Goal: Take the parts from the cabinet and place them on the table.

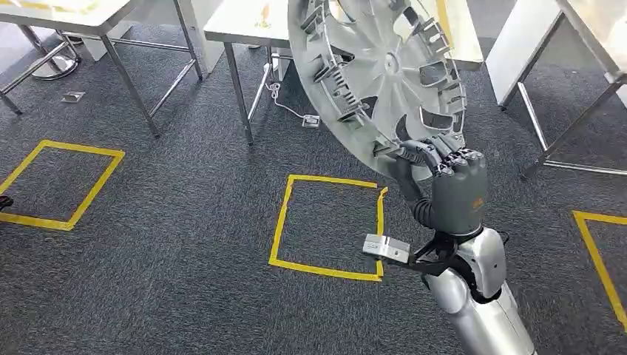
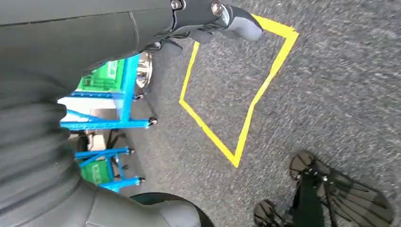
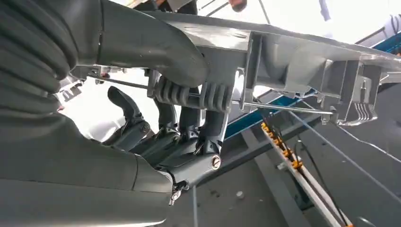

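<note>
Silver-grey plastic wheel cover (image 1: 381, 78) is clamped at its six-o'clock rim by the right hand (image 1: 451, 185), tilted clear for carrying. Left hand (image 2: 208, 19) hangs; whether its fingers are apart cannot be told.

Grey plastic wheel cover (image 1: 377, 78), ribbed back side showing, tilted upright, held at lower rim above carpet.
</note>
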Robot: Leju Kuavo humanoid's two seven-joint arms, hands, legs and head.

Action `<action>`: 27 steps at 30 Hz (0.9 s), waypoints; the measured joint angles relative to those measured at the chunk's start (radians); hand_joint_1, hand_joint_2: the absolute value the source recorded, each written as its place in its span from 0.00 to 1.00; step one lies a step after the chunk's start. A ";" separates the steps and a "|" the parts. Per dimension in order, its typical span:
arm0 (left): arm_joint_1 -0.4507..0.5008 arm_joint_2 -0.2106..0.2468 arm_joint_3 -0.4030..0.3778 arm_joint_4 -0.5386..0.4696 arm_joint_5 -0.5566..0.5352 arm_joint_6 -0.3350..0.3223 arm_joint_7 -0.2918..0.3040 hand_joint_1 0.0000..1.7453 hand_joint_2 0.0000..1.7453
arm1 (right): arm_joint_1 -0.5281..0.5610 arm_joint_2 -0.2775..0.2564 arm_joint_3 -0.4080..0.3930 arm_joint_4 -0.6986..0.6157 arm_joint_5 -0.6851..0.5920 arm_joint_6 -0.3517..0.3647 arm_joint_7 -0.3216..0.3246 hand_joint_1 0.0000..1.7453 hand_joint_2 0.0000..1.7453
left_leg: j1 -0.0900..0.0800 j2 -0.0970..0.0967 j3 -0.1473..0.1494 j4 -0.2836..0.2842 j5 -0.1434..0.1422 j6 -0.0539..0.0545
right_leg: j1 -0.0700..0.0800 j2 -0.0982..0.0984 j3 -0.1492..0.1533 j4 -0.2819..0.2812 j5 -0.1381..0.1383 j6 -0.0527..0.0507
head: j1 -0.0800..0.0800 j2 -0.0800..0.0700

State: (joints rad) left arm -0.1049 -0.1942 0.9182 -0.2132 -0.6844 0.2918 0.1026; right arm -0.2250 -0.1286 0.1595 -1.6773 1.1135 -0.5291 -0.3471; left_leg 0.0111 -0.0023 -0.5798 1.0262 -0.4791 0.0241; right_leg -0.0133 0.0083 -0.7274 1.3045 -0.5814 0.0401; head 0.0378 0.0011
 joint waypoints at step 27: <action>-0.013 -0.005 0.011 0.000 -0.001 -0.014 0.000 0.00 1.00 | -0.050 -0.002 0.008 0.036 -0.006 0.005 -0.019 1.00 1.00 | 0.002 0.000 -0.025 0.011 0.014 0.003 | 0.001 -0.002 0.098 -0.092 -0.031 -0.003 | -0.010 0.000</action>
State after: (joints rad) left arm -0.1180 -0.1995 0.9293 -0.2132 -0.6855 0.2777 0.1022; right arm -0.2753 -0.1301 0.1671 -1.6411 1.1070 -0.5238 -0.3658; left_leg 0.0133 -0.0024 -0.6045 1.0368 -0.4653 0.0271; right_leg -0.0122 0.0062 -0.6292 1.2124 -0.6127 0.0372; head 0.0282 0.0011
